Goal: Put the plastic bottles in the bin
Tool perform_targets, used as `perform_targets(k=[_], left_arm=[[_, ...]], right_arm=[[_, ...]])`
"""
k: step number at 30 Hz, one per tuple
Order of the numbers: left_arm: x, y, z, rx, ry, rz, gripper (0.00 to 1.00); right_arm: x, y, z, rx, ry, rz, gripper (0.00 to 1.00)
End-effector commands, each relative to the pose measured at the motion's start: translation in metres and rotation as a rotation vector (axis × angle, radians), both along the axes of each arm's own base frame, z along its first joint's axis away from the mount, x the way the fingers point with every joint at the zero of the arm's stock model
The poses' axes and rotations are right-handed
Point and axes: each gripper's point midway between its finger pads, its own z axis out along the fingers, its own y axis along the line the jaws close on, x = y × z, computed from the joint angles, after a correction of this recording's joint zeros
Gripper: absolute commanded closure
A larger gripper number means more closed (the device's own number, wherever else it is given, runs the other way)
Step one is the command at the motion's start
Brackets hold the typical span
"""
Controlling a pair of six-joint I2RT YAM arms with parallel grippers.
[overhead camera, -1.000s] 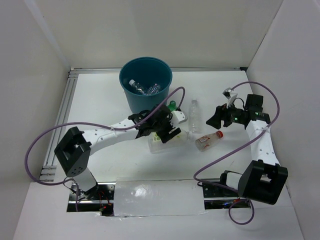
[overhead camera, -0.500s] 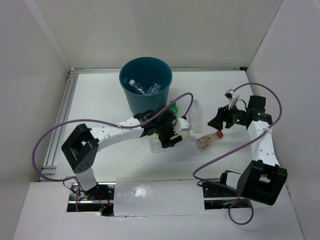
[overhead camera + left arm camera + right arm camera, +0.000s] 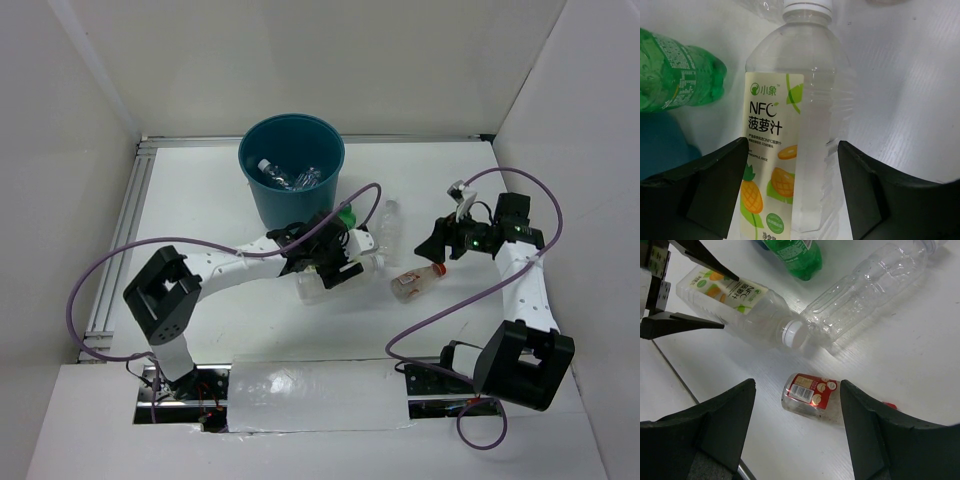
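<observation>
Top view: the bin (image 3: 280, 200) stands at upper centre with clear bottles (image 3: 300, 179) lying inside. On the worktop (image 3: 200, 200) below and right of it lie a green bottle (image 3: 346, 213), a lone clear bottle (image 3: 390, 226), a juice bottle (image 3: 312, 288) and a red-capped bottle (image 3: 415, 282).

Left wrist: the left end effector (image 3: 792, 160) is spread wide and straddles the juice bottle's labelled body. I cannot tell whether it touches. The green bottle is at upper left.

Right wrist: the right end effector (image 3: 797, 390) is wide and empty, with the red-capped bottle framed between its fingers. The juice bottle's cap lies against the lone clear bottle.
</observation>
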Motion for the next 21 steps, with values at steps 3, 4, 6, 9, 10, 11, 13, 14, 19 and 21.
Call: perform_targets(k=[3,4,6,9,10,11,13,14,19,21], left_arm=[[0.009,0.000,0.009,0.008,-0.057,0.015,0.16],[0.009,0.000,0.005,0.018,-0.057,0.008,0.16],[0.003,0.005,-0.011,0.048,-0.022,0.000,0.16],[-0.002,0.005,-0.021,0.053,0.010,-0.008,0.16],[-0.004,0.004,-0.021,0.048,0.017,-0.016,0.17],[-0.008,0.001,-0.017,0.025,0.032,-0.023,0.17],[-0.012,0.003,-0.011,0.012,0.041,-0.021,0.17],[-0.022,0.000,-0.009,0.011,0.041,-0.030,0.17],[-0.040,-0.008,0.018,-0.038,-0.007,-0.044,0.17],[-0.045,-0.008,0.017,-0.037,-0.005,-0.044,0.17]], right_arm=[[-0.008,0.005,-0.001,0.034,0.014,0.020,0.25],[-0.008,0.005,-0.001,0.034,0.014,0.020,0.25],[-0.008,0.005,-0.001,0.034,0.014,0.020,0.25],[-0.009,0.004,-0.001,0.018,0.005,0.024,0.25],[-0.009,0.004,-0.001,0.018,0.005,0.024,0.25],[-0.009,0.002,-0.001,0.018,0.005,0.015,0.25],[-0.008,0.002,-0.001,0.013,-0.001,0.019,0.25],[-0.010,0.002,-0.004,0.016,0.009,0.019,0.25],[-0.009,0.003,-0.002,0.027,0.003,0.020,0.25],[-0.009,0.004,-0.003,0.038,0.011,0.024,0.25]])
